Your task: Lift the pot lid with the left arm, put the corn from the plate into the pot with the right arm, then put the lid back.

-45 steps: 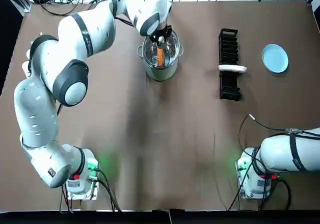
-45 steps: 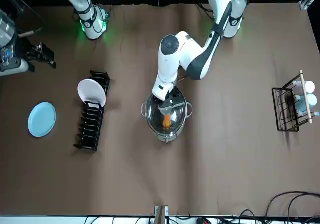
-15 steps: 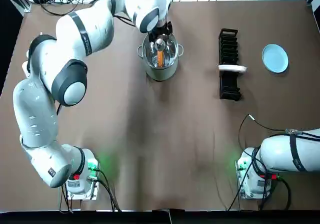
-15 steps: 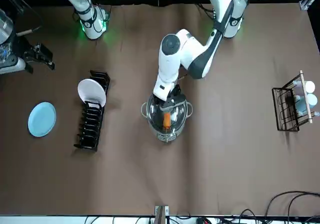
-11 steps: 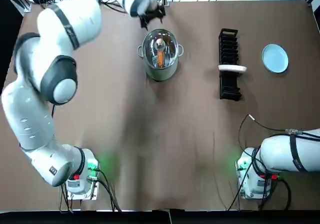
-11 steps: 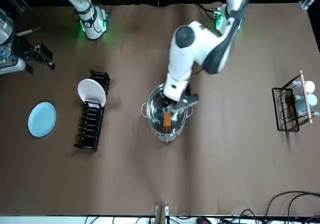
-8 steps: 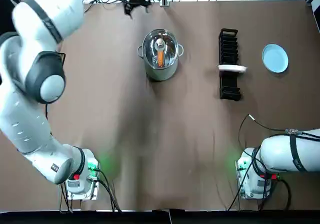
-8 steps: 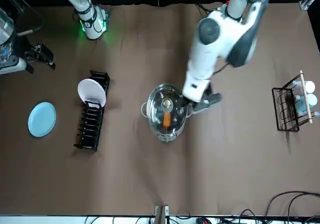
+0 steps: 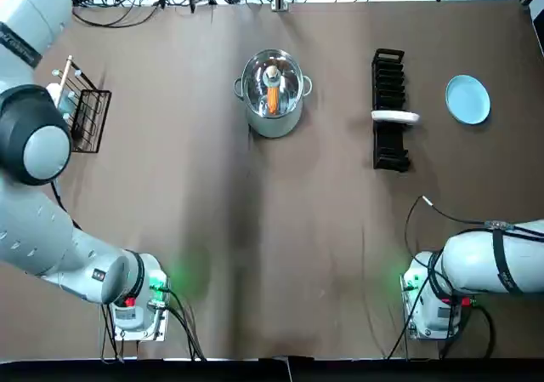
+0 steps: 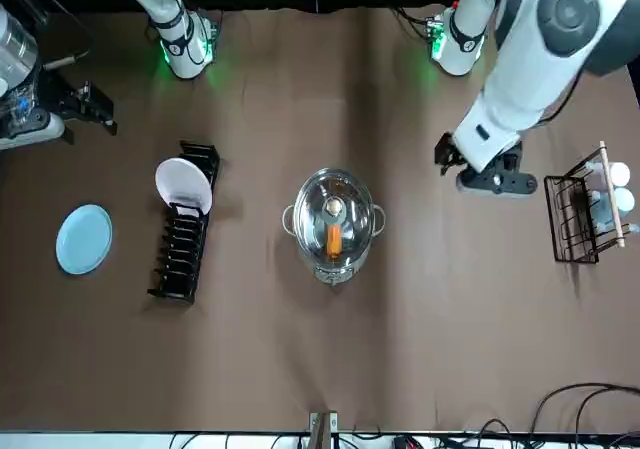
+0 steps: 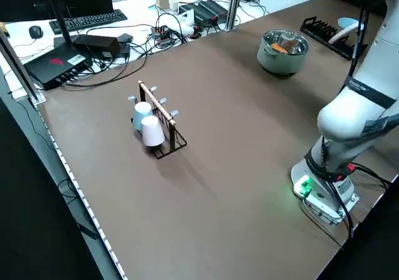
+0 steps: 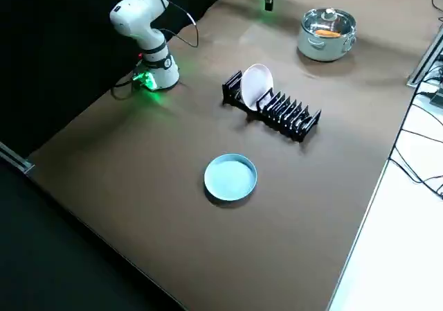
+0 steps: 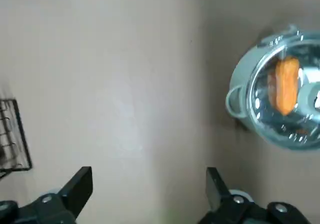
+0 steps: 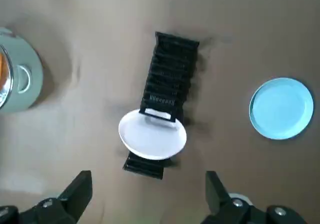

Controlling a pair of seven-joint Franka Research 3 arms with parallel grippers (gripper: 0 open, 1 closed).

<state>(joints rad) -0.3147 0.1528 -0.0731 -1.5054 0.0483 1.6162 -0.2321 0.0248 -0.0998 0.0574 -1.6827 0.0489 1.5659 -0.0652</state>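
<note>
The left gripper (image 13: 146, 188) is hovering over bare table between the wire rack (image 9: 85, 114) and the pot (image 9: 272, 127), fingers spread wide and empty. The lid (image 9: 286, 81) is sitting on the pot, with the corn (image 9: 272, 101) showing through the glass (all 3 steps look done). The right gripper (image 14: 146, 189) is hanging high over the dish rack (image 9: 389, 135) and the empty blue plate (image 9: 467, 99), fingers wide. What remains is likely only parking both arms.

White rounded arms (image 10: 522, 77), black joints (image 9: 30, 148), green-lit bases (image 9: 136, 304).
</note>
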